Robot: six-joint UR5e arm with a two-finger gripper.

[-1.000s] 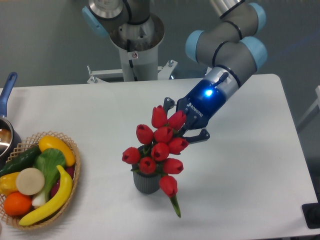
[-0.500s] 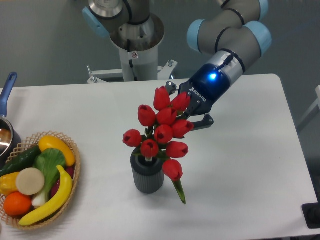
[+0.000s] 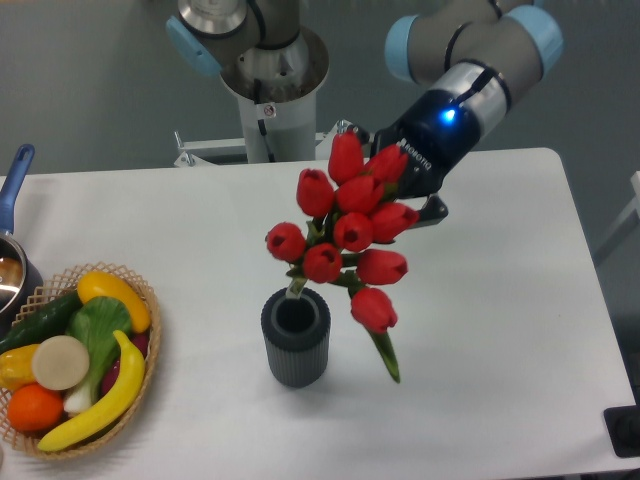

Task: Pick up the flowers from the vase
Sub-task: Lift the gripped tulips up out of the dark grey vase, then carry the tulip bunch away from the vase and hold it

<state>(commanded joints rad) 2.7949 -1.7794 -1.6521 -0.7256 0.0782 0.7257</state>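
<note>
Lifted higher than a moment ago, the flowers (image 3: 348, 232) now hang in the air above and to the right of the vase (image 3: 295, 337), whose round dark mouth has come into view where the buds covered it before. From where I stand, the bunch shows about nine red tulip buds packed closely together, with green stems and leaves among them. One pale stem end reaches down toward the rim of the vase on its upper left side; I cannot tell whether it touches. Another bud hangs lowest on the right, with its green stem trailing down beside the vase and clear of it. The tool (image 3: 405, 195) sits behind the upper right part of the bunch, closed around the flowers, though the buds hide most of its fingers. A blue light glows on the wrist just above it. The vase is a short, dark grey ribbed cylinder standing upright on the white surface (image 3: 500, 300). Well apart at the left edge, a wicker basket (image 3: 140, 385) holds colourful fruit and vegetables, including a banana (image 3: 105, 400) and an orange (image 3: 35, 407). Above the basket, a metal pot (image 3: 12, 270) with a blue handle is partly cut off by the frame.
</note>
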